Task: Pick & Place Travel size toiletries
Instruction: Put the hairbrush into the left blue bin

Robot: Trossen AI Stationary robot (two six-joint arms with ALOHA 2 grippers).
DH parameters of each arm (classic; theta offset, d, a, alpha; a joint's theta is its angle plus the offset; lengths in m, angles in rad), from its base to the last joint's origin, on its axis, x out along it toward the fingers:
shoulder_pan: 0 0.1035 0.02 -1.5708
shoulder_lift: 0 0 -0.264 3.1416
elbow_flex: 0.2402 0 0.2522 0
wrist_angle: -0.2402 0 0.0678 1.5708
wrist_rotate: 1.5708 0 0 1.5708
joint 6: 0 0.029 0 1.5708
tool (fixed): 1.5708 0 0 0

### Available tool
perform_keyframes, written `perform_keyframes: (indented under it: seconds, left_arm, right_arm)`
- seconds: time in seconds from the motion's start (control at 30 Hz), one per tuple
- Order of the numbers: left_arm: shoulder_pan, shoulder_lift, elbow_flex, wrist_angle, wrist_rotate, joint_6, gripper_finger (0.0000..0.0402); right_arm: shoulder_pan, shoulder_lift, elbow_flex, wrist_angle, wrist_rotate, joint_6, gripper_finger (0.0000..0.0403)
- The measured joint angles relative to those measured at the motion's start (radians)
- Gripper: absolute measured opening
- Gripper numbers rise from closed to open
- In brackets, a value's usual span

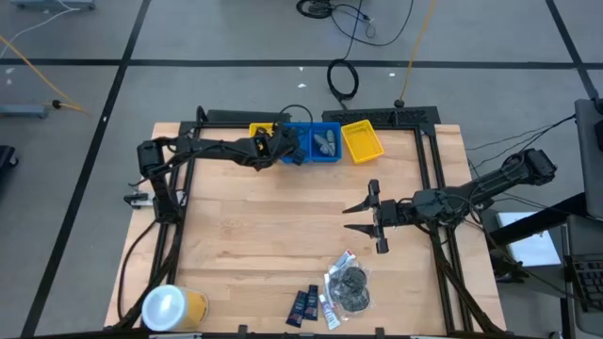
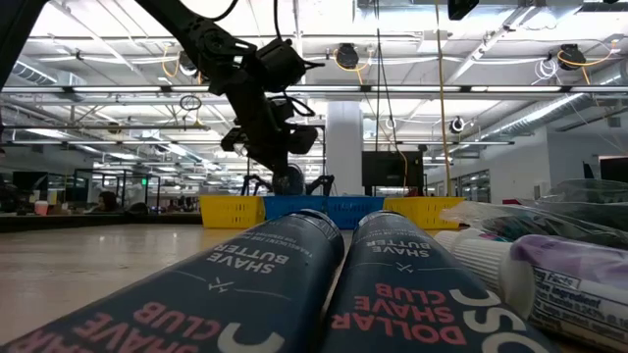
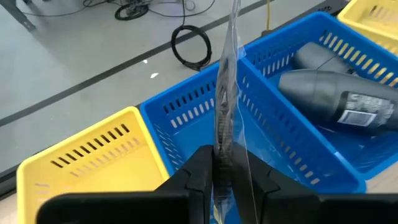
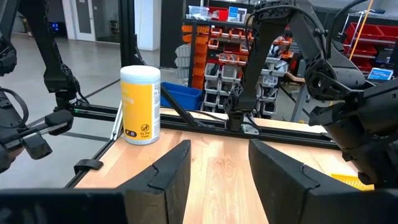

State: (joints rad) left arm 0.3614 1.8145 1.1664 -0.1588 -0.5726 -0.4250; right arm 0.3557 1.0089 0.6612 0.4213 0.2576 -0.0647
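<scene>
Two dark fingers [image 3: 202, 177] of the left gripper [image 3: 231, 180] are pinching a clear pouch [image 3: 229, 93] edge-on, directly above a blue tray [image 3: 186, 121]; grey bottles [image 3: 339, 99] are lying in the adjoining blue tray, just beyond. Remaining toiletries [image 1: 330, 292] are lying well apart from it; the right gripper [image 1: 369, 218] is hovering partly open, grasping nothing.

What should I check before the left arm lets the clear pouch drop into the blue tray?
1. Left gripper on the clear pouch: ok, jaws pinch its edge.
2. Pouch over the blue tray, not the yellow tray: ok.
3. Landing compartment free: cannot tell, its floor is mostly hidden.
4. Grey bottles in the neighbouring compartment, apart from the pouch: ok.
5. Right gripper out of the way at mid table, jaws open: ok.
</scene>
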Motion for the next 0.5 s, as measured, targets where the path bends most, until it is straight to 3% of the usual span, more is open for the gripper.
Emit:
perform_keyframes:
  seconds: [0.23,0.5]
  left_arm:
    - [0.0,0.0,0.0,-0.001,0.017,0.01,0.0061]
    - [-0.003,0.0,0.0,0.0,0.019,0.028,0.0101]
  right_arm:
    - [0.0,0.0,0.0,-0.005,0.0,0.0,0.0157]
    - [0.0,0.0,0.0,-0.008,0.0,0.0,0.0157]
